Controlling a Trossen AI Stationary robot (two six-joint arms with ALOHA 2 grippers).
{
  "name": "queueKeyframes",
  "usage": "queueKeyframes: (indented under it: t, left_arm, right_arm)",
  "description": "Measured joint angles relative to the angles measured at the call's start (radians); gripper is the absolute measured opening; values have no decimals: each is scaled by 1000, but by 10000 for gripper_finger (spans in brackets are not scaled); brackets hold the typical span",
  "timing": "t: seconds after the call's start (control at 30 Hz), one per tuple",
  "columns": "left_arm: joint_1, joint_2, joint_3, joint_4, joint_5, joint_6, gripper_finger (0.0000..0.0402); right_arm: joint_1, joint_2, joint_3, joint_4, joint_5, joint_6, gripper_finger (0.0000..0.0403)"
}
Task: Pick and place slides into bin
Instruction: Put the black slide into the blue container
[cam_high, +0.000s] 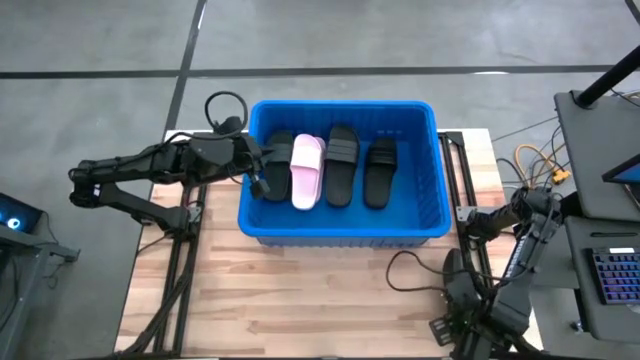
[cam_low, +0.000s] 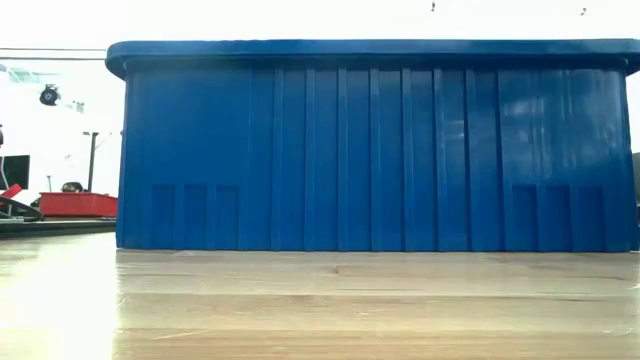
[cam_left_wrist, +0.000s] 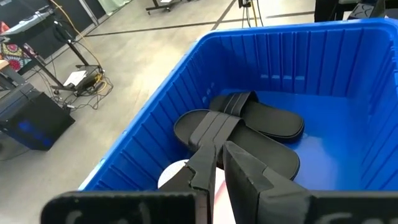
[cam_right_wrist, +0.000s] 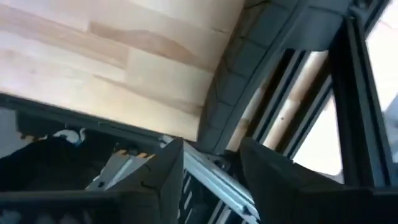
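The bin (cam_high: 420, 225) is a large bright blue rectangular tub with finely ribbed walls and a thick rim, standing on the pale wooden bench (cam_high: 300, 300). In the low view the bin (cam_low: 370, 150) fills nearly the whole width, its long wall ribbed vertically.

Count inside the bin, high view: four slides, lying side by side in one row, each running 12 to 6 o'clock. From 9 o'clock towards 3 o'clock: a matte black slide (cam_high: 277, 172), a pale pink slide (cam_high: 307, 172), a second black slide (cam_high: 341, 165), a third black slide (cam_high: 380, 172). Each has a broad strap across an open toe. All four rest on the bin floor; the first three lie very close together, the fourth just apart.

The left hand (cam_high: 262, 172) reaches over the bin's 9 o'clock rim and sits at the first black slide. In the left wrist view its fingers (cam_left_wrist: 249, 171) are clenched together with nothing between them; black slides (cam_left_wrist: 261, 127) lie just beyond the tips, and a pale edge shows below them.

The right hand (cam_high: 460, 322) waits outside the bin beyond its 5 o'clock corner, over the bench edge. Its fingers (cam_right_wrist: 171, 174) stand apart, released, grasping nothing.
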Motion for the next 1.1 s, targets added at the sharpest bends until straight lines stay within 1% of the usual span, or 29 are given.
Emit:
queueKeyframes:
  t: [0.13,0.23,0.37,0.47,0.6,0.73,1.03,1.1]
  left_arm:
    - [0,12,0,2,0,0,17]
    - [0,21,0,3,2,0,17]
    - [0,29,0,1,3,1,17]
    - [0,32,0,1,3,0,17]
    - [0,34,0,3,3,1,17]
    - [0,32,0,3,3,2,17]
    - [0,25,0,3,3,2,17]
    - [0,25,0,3,2,2,17]
  right_arm:
    - [-8,12,-26,-5,-11,2,179]
    - [-11,30,-50,4,20,2,202]
    - [-11,40,-99,20,30,2,221]
    - [-10,48,-136,31,15,2,230]
    - [-10,47,-192,87,2,2,239]
    - [-10,43,-239,126,-43,3,246]
    - [-14,44,-229,125,-47,0,261]
    - [-15,44,-229,126,-61,-5,264]
